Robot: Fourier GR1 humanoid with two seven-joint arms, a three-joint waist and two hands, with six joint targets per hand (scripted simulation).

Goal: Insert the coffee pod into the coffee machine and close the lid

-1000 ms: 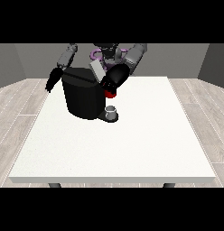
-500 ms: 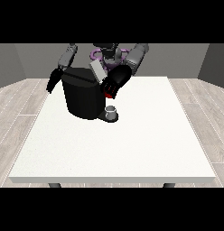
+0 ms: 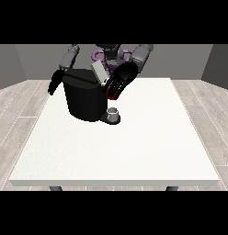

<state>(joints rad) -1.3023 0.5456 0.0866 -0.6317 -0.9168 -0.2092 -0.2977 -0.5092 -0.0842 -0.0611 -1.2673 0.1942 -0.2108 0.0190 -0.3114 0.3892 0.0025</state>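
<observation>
The hand at the view's right hangs with fingers extended beside the coffee machine, touching its raised lid; whether it holds anything I cannot tell.

The robot has grey, rounded arm shells that end in black hands: one at the view's left, one at the view's right with a red object visible at its fingers. Its far torso shows purple rings around a dark centre.
</observation>
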